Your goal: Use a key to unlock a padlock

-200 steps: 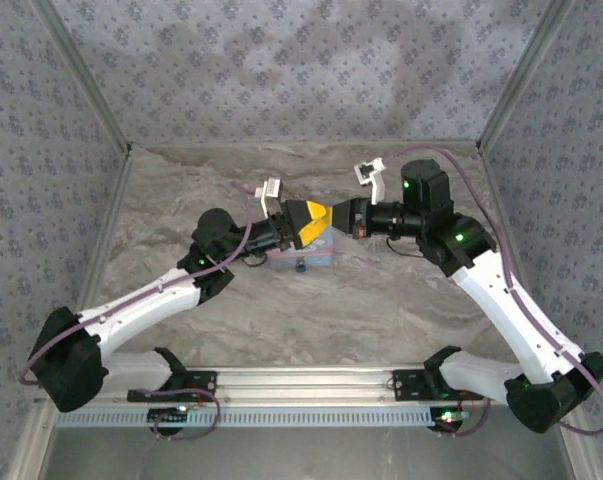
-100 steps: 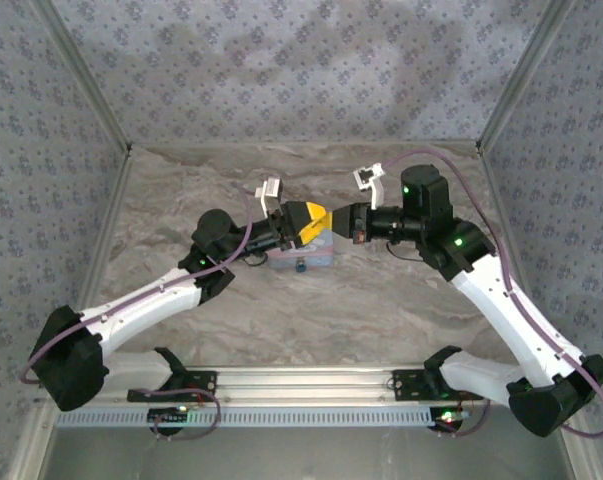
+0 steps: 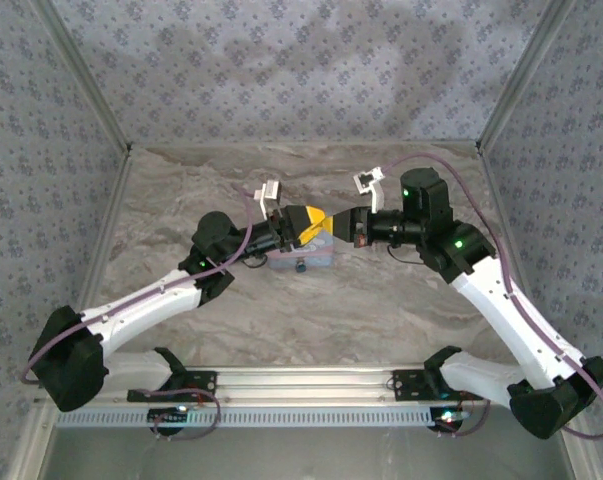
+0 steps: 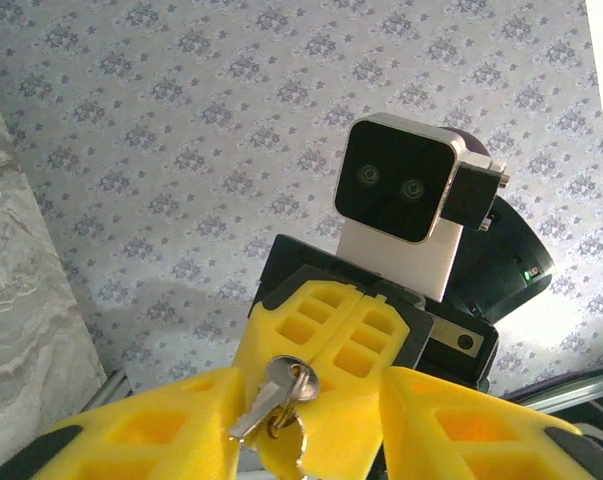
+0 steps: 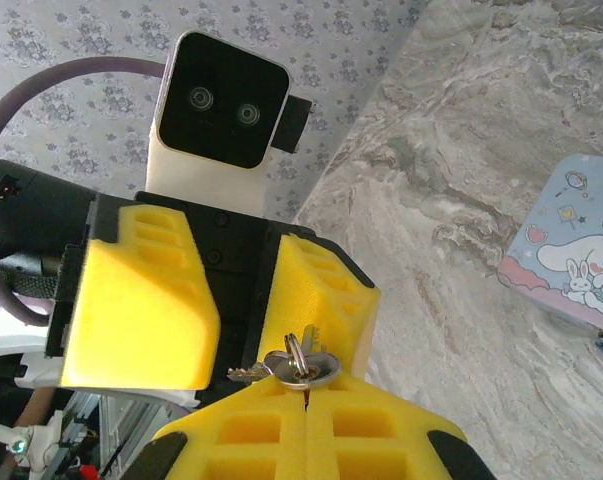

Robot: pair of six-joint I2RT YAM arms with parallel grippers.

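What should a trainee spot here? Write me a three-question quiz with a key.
1. True or false: the right gripper is shut on the keys.
2. Pick one. The left gripper's jaws are: A shut flat together; B apart, with the keys between them; C closed on a cup.
3. Fill in: the pale blue thing with a cartoon on its lid, lying on the table, is a ____.
Key: 1 true; 2 B; 3 tin.
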